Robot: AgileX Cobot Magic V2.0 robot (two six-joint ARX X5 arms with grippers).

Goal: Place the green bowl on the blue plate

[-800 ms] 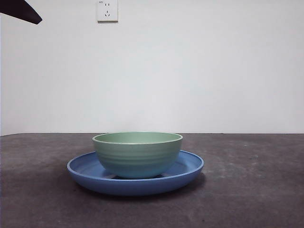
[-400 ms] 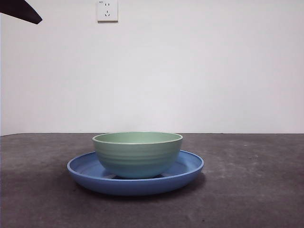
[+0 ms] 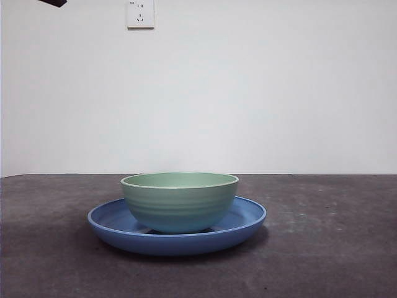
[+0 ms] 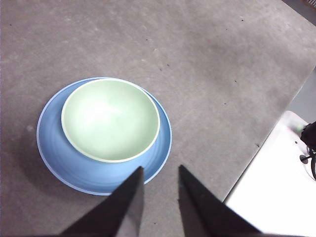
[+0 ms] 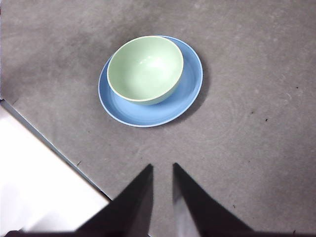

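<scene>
White wall [image 3: 260, 93], socket [image 3: 140, 13], grey table [image 3: 322, 248]

Green bowl [image 3: 180, 202] hides the middle and most of the far rim of the blue plate [image 3: 177, 239] from the front, a black arm tip [image 3: 53, 2] is clipped by the top edge, and both grippers' bases run off-frame.

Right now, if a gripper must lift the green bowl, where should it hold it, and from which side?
Probably the rim of the green bowl, from above: it stands upright and open on the blue plate, whose raised edge surrounds its base, and the rounded wall would likely slip.
</scene>
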